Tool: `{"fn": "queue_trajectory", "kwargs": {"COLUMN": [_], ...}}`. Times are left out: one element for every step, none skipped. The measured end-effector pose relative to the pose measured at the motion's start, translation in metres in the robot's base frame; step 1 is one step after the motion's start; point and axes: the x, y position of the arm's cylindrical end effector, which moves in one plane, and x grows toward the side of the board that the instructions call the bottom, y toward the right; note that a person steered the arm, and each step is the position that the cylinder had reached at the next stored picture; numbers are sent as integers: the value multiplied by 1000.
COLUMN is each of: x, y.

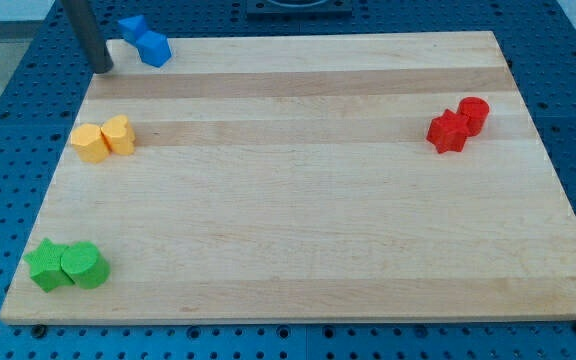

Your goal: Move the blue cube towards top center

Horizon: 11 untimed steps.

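Two blue blocks sit touching at the top left corner of the wooden board. The blue cube is the right one, and another blue block lies just up and left of it at the board's edge. My tip is on the board's top left corner, to the left of and slightly below the blue cube, with a small gap between them.
Two yellow blocks sit together on the left side. Two green blocks sit at the bottom left corner. A red star-like block and a red cylinder sit at the right. Blue perforated table surrounds the board.
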Motion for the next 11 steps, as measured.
{"fn": "queue_trajectory", "kwargs": {"x": [1,2,0,-10,-26,-51,-51,-51,-49,-22,-6], "y": [1,1,0,0,0,2,2,2,3,6,38]}}
